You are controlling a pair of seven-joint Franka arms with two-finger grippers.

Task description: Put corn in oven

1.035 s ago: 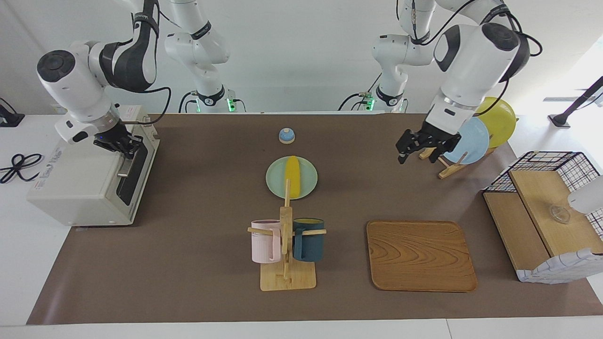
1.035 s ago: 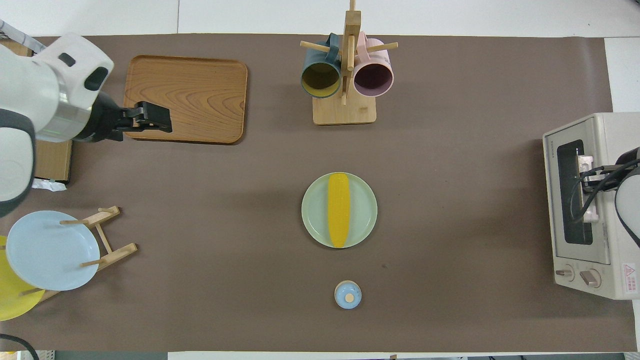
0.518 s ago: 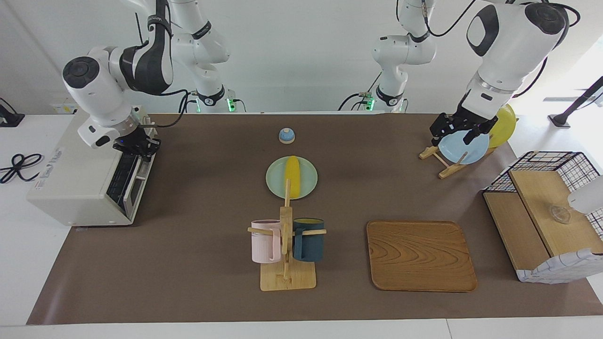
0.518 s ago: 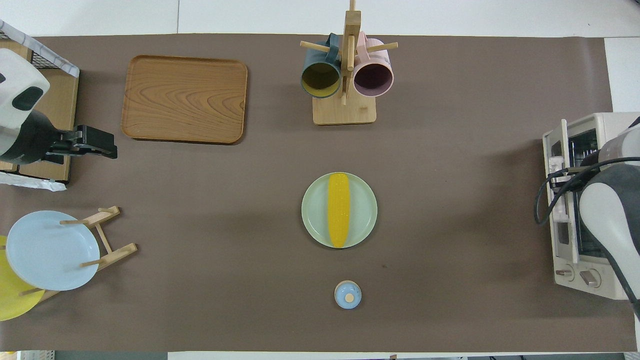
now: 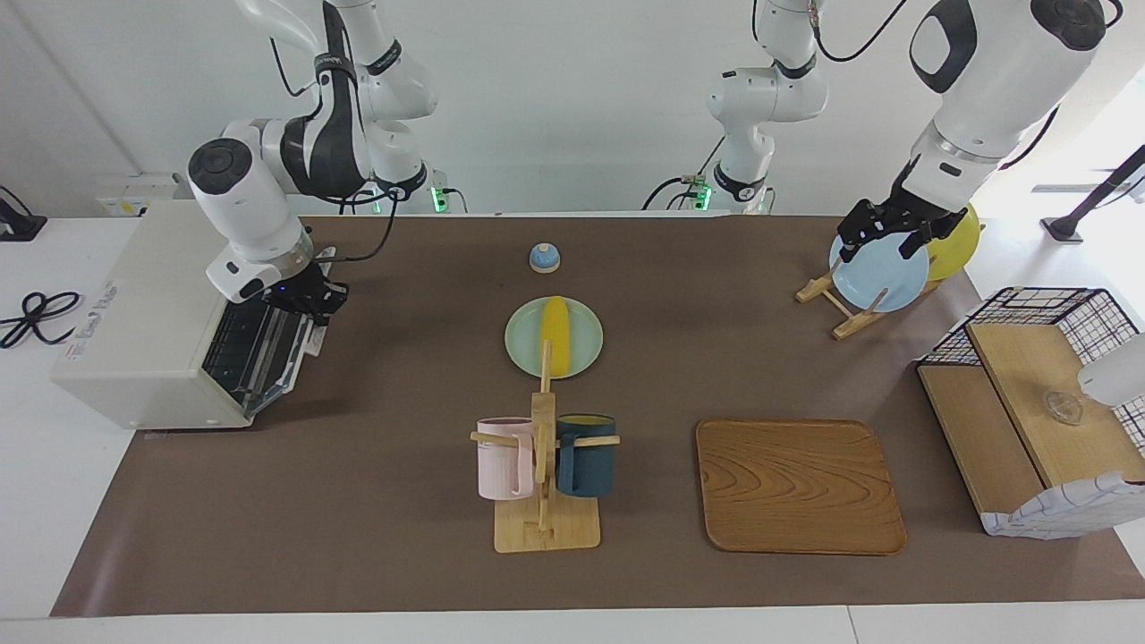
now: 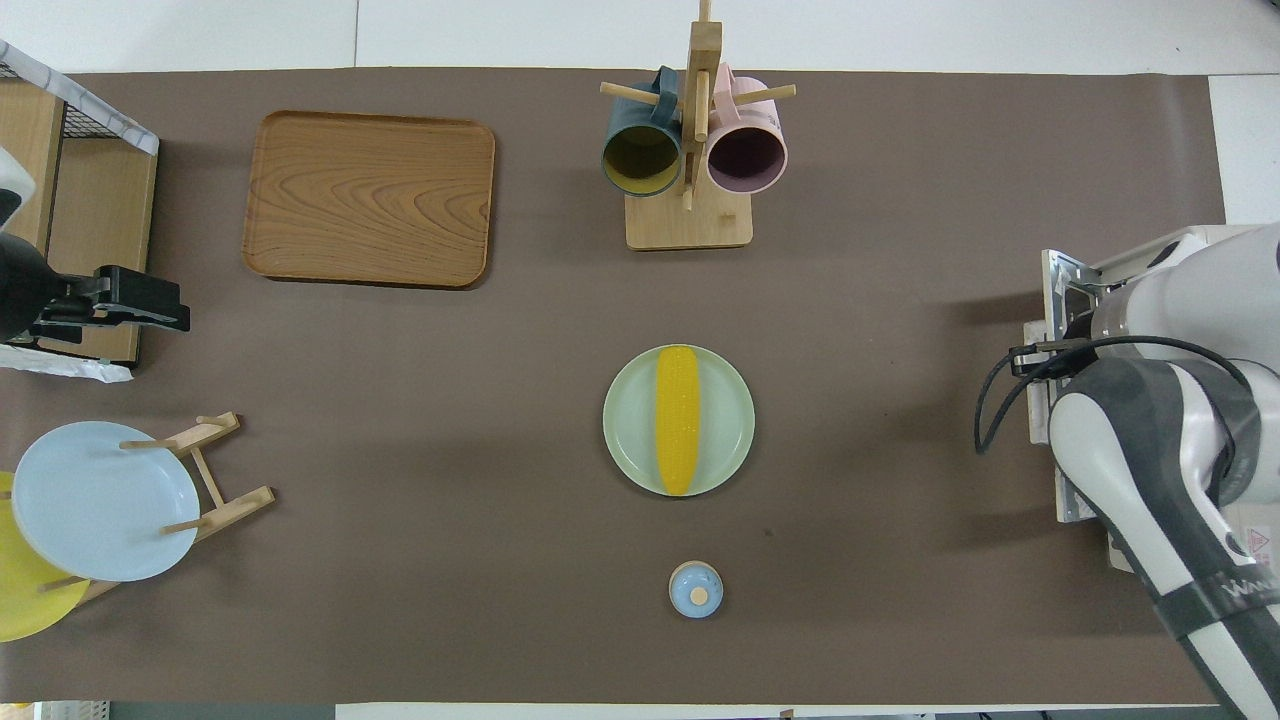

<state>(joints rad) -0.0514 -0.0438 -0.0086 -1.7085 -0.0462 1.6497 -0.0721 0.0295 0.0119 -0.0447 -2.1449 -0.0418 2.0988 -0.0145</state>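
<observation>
**Oven door drawn half open; corn not yet moved**

The right end effector [image 5: 309,295], clamped on the oven [image 5: 152,331] door handle, has swung the door from shut to partly lowered. The corn [image 5: 556,335] lies on the mint plate [image 5: 528,344] mid-worktop. The left end effector [image 5: 886,234], wide and empty, has withdrawn to the wooden shelf's edge.

The boxy off-white toaster oven's [image 5: 148,335] dark glass door [image 5: 268,353] swung from shut to partly open, drawn down by the closed right gripper [image 5: 309,298]. The open left gripper [image 5: 881,234] rose and moved to the wooden shelf's edge.
</observation>
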